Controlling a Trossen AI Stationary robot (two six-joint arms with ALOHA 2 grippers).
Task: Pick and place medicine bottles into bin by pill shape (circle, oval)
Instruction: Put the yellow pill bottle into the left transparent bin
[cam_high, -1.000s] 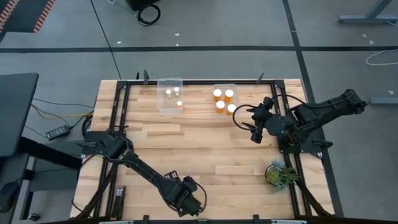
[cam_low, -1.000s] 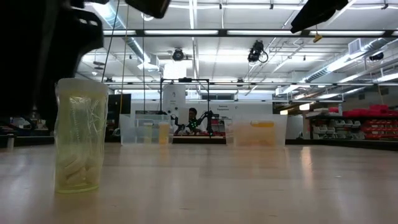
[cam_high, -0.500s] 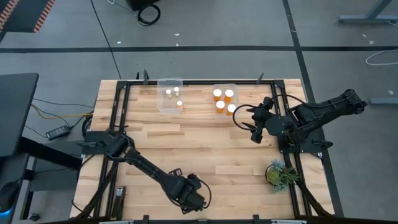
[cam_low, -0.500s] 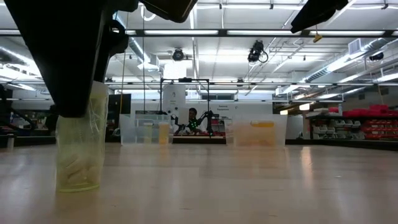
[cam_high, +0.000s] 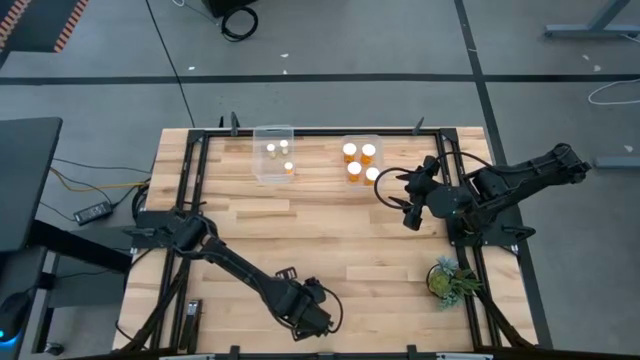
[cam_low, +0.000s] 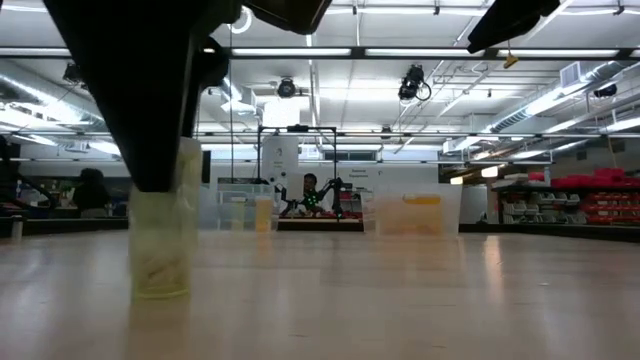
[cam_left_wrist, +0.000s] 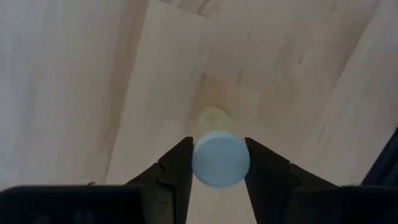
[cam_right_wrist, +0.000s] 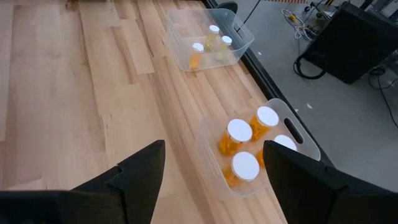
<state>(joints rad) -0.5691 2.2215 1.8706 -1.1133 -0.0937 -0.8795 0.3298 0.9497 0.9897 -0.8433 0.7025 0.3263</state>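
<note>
A small pale translucent medicine bottle (cam_low: 160, 250) with a round white cap (cam_left_wrist: 221, 158) stands upright near the table's near edge. My left gripper (cam_high: 312, 315) is above it and shut on it. My right gripper (cam_high: 395, 200) hovers open and empty beside the right clear bin (cam_high: 346, 140), which holds several orange bottles (cam_right_wrist: 239, 134). The left clear bin (cam_high: 258, 150) holds three bottles (cam_right_wrist: 205, 46). My left gripper pinches the bottle between its two fingers (cam_left_wrist: 177, 168), at the white cap's two sides (cam_left_wrist: 199, 163). The fingers come from above, pointing down. The bottle is upright. I cannot tell whether its base rests on the table or is just clear of it.
A small green potted plant (cam_high: 450, 278) stands near the table's right edge, in front of my right arm. A black metal frame (cam_high: 190, 180) runs around the table. Bare wood (cam_high: 330, 230) lies between the bins and my left gripper.
My left gripper has gone toward the table's right edge and closed on the bottle. In the last half second the bottle has shifted toward the right edge with it, still upright.
</note>
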